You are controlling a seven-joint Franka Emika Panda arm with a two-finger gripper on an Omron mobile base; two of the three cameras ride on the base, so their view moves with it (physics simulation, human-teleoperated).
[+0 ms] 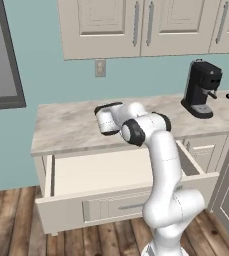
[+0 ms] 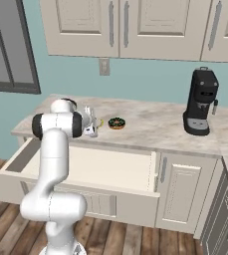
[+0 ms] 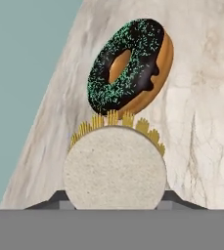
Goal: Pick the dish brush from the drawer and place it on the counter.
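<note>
The brush [image 3: 114, 166] is held between the closed fingers of the gripper [image 2: 91, 127], head foremost, above the counter [image 2: 150, 124]. It is carried just short of the donut [image 3: 131, 66], presumably so that bare stone is found for release. The drawer [image 1: 101, 172] is left open below. Placement is judged not yet done.

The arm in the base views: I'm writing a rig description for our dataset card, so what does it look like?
The arm is built of glossy white, rounded tubular segments, with dark grey to black caps and rings at the joints. It rises from a bulbous white base. No cables are visible. The end effector is small, with light grey and dark parts; in the hand view its dark finger tips are low wedge shapes.
</note>
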